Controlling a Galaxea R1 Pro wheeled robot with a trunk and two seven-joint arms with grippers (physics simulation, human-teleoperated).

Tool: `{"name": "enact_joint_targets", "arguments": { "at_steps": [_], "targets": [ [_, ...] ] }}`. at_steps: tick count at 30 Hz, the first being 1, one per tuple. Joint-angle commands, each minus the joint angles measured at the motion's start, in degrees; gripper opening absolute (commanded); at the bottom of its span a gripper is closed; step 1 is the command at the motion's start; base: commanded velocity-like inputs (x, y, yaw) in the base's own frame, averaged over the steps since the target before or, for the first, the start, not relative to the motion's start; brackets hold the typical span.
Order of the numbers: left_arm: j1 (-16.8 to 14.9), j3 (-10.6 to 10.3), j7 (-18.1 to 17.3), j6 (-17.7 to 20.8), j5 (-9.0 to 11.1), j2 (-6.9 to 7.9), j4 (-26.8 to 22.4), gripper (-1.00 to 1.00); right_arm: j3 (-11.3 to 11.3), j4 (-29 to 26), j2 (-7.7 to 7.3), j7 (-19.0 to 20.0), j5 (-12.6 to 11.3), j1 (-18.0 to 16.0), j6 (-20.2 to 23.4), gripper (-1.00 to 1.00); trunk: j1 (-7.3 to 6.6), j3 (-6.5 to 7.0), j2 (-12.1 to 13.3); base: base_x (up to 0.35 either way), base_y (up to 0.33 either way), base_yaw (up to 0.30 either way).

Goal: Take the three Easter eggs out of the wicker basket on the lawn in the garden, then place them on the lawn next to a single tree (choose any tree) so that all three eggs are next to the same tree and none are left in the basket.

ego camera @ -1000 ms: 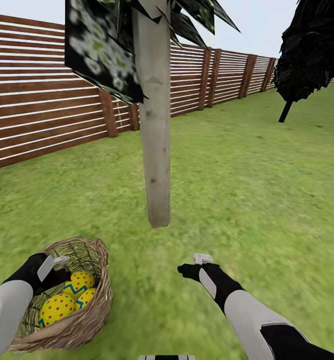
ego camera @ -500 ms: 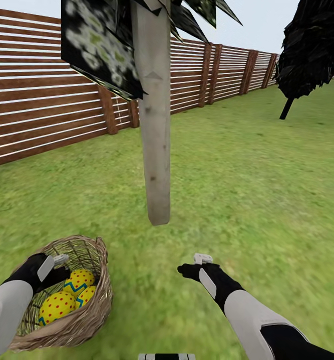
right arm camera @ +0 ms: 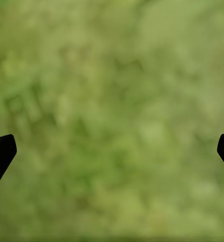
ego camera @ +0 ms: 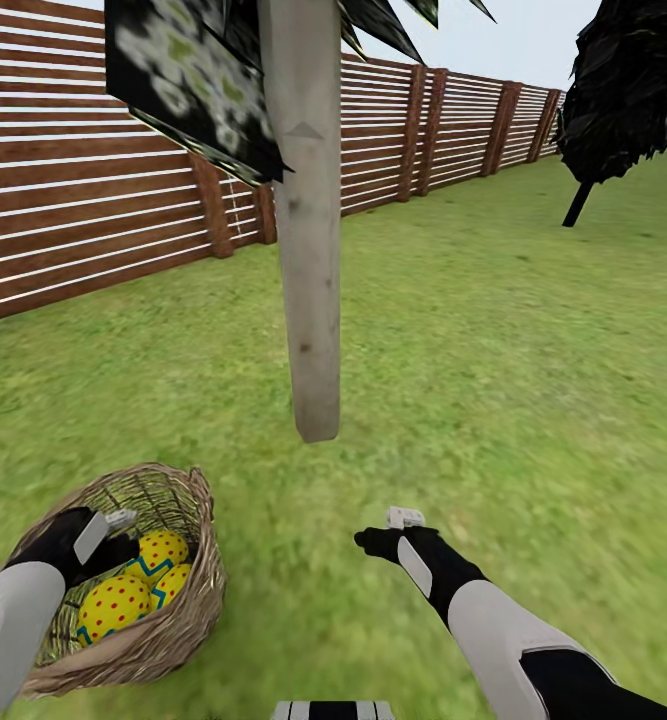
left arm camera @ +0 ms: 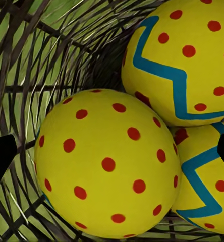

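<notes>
Looks like the grab is just starting: left gripper point(left arm camera: 112, 151), fingers spread wide, is down inside the wicker basket point(ego camera: 188, 630) at lower left, above the three Easter eggs point(ego camera: 138, 588). Next it should pinch one. Right gripper point(right arm camera: 112, 151) hangs open over lawn point(ego camera: 493, 380) below the tree point(ego camera: 308, 260).

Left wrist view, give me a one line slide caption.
Open left gripper poised over three dotted yellow Easter eggs nestled together inside the wicker basket.

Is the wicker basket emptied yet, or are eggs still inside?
Not emptied: three Easter eggs lie inside the wicker basket, the left gripper open above them.
</notes>
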Motion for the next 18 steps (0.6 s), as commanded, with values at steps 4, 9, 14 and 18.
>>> {"name": "enact_joint_targets", "arguments": {
  "at_steps": [4,9,14,18],
  "targets": [
    [0.25,0.08,0.54,0.20,0.61,-0.01,-0.08,1.00,0.03,-0.07,0.00,-0.04,-0.33,-0.02,0.36,1.00,-0.01,-0.05,-0.02,0.000,0.000,0.000],
    [0.64,0.08,0.58,0.20,0.63,-0.03,-0.08,1.00,0.00,-0.07,0.00,-0.04,-0.31,-0.03,0.29,1.00,0.07,-0.71,-0.06,0.000,0.000,0.000],
    [0.80,0.03,0.59,0.15,0.64,-0.05,-0.08,1.00,0.00,-0.12,0.00,-0.04,-0.30,-0.03,0.27,1.00,0.07,-0.71,-0.06,0.000,0.000,0.000],
    [0.83,0.02,0.59,0.14,0.63,-0.02,-0.08,1.00,-0.02,-0.13,0.00,-0.04,-0.30,-0.04,0.27,1.00,0.09,-0.93,-0.07,0.000,0.000,0.000]
  ]
}}
